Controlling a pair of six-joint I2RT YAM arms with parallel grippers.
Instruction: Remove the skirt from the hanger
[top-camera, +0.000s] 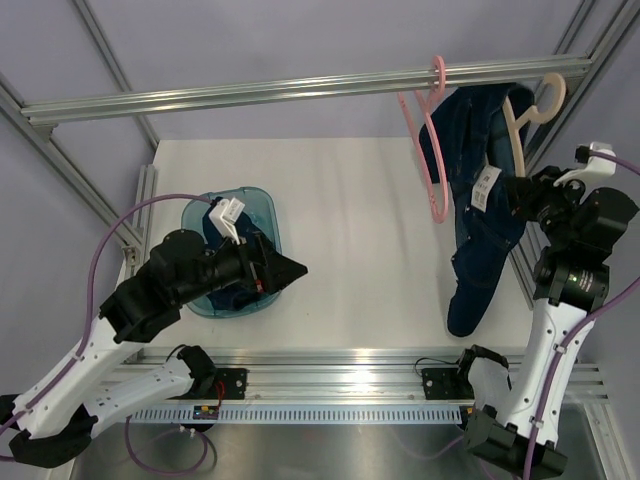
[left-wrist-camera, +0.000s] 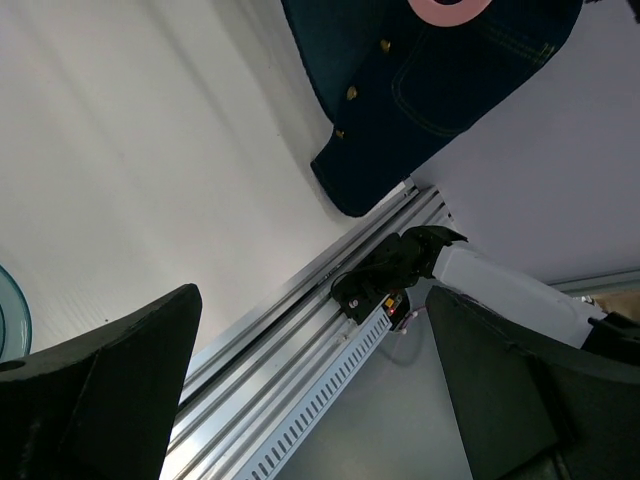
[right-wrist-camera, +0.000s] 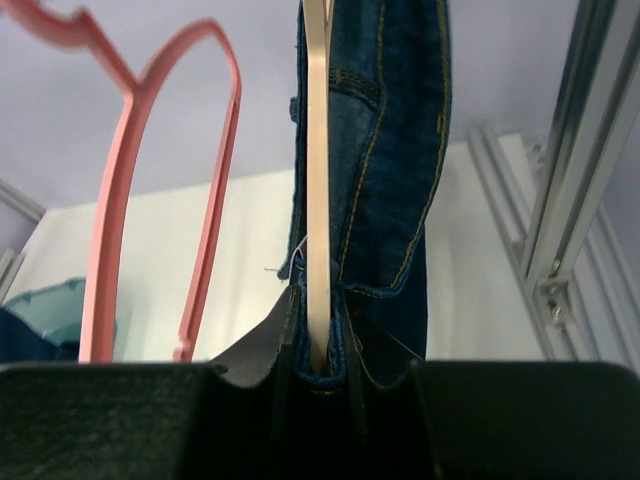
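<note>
Base rail (top-camera: 350, 365): runs along the near table edge.
Left gripper (top-camera: 292, 268): jaws spread wide, holding nothing, over the blue basin (top-camera: 255, 203).
Basin contents: dark cloth, mostly hidden under the left arm.
Table (top-camera: 350, 210): bare white surface between basin and skirt.
Right gripper (right-wrist-camera: 318, 385): pinching the cream hanger (top-camera: 520, 125) arm, denim pressed alongside; fingertips buried in fabric.
Skirt (top-camera: 480, 230): on the cream hanger, hem clear of the table, close to the right frame post (right-wrist-camera: 580, 150).
Pink hanger (top-camera: 430, 160): bare, just left of the skirt.
Top rail (top-camera: 300, 88): carries only the pink hook.
</note>
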